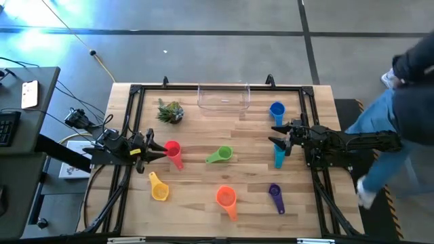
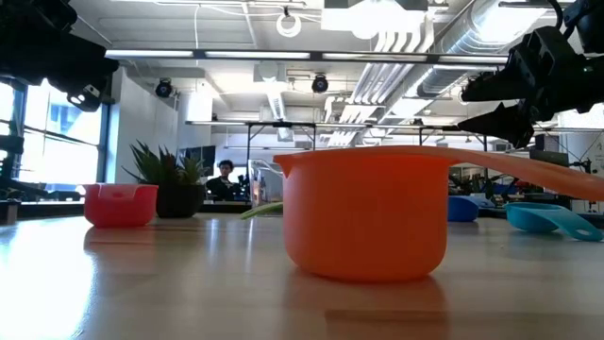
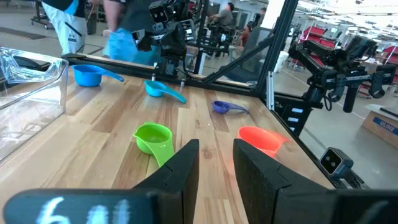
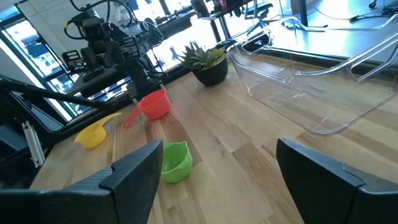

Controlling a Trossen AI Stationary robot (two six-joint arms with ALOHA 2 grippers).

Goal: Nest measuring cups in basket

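Observation:
Seven cups lie apart on the wooden table: red [image 1: 173,150], green [image 1: 220,155], yellow [image 1: 158,188], orange [image 1: 226,198], purple [image 1: 274,194], teal and blue. The blue cup [image 1: 277,110] sits right of the clear basket [image 1: 224,95] at the far edge. My left gripper [image 1: 160,149] hovers open just left of the red cup, with a narrow empty gap [image 3: 216,144]; its own wrist view does not show that cup. My right gripper [image 1: 274,135] hangs wide open [image 4: 219,146] between the blue and teal cups and touches neither.
A small spiky plant in a dark pot [image 1: 169,111] stands left of the basket. A black frame [image 1: 135,88] runs along the table's edges. A person [image 1: 407,102] stands beyond the right edge. The orange cup [image 2: 363,212] fills the middle of the low view.

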